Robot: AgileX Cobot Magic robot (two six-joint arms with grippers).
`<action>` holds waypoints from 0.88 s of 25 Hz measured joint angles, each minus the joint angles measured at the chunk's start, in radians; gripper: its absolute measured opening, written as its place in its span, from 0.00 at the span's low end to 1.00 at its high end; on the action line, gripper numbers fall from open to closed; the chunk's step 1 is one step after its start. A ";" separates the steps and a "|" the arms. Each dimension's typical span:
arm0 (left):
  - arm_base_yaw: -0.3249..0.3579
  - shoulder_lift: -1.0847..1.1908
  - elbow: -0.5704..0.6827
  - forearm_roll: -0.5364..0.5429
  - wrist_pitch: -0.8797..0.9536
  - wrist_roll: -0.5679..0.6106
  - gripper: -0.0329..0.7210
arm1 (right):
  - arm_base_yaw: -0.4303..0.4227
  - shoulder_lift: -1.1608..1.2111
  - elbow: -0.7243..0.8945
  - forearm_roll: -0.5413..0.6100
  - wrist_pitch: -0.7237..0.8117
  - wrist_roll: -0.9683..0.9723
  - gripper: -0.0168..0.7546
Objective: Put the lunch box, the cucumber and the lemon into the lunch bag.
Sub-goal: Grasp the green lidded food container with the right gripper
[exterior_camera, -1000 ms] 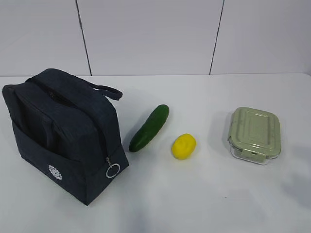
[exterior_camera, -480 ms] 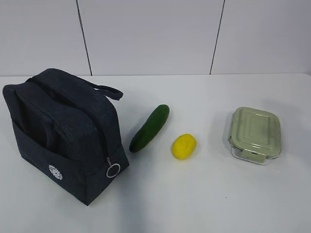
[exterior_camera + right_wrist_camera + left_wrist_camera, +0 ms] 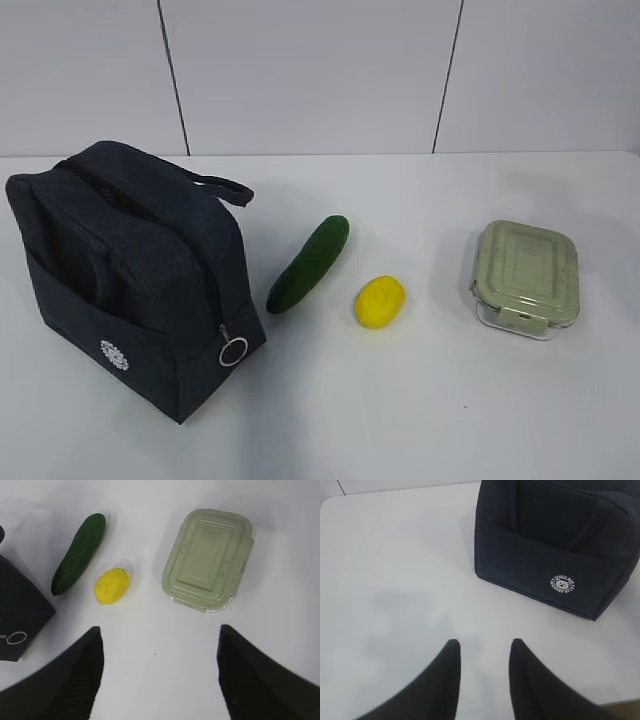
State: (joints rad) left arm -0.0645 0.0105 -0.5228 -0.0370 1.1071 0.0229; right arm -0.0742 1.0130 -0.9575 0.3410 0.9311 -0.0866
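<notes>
Nothing has moved: cucumber (image 3: 308,264), lemon (image 3: 379,302), lunch box (image 3: 526,275) lie outside the unzipped bag (image 3: 130,275); both claws, left (image 3: 484,650) and right (image 3: 159,647), spread, empty.

The lunch bag (image 3: 555,545) has a small round white emblem (image 3: 563,584) low on its front, with a little bear face in the middle. Tiny letters run around the ring, and the top ones look like "LUNCH BAG". The rest is too small to read.

Right gripper (image 3: 159,667) spread wide, empty, above table (image 3: 280,600). Lemon (image 3: 112,586) between cucumber (image 3: 79,553) and lunch box (image 3: 208,559). Lunch bag (image 3: 17,617) corner at left
</notes>
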 joint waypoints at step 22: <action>0.000 0.000 0.000 0.000 0.000 0.000 0.36 | -0.427 0.397 -0.040 0.744 0.259 -0.736 0.72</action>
State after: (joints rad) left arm -0.0645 0.0105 -0.5228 -0.0370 1.1071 0.0229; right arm -0.5014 1.4097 -0.9970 1.0850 1.1900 -0.8228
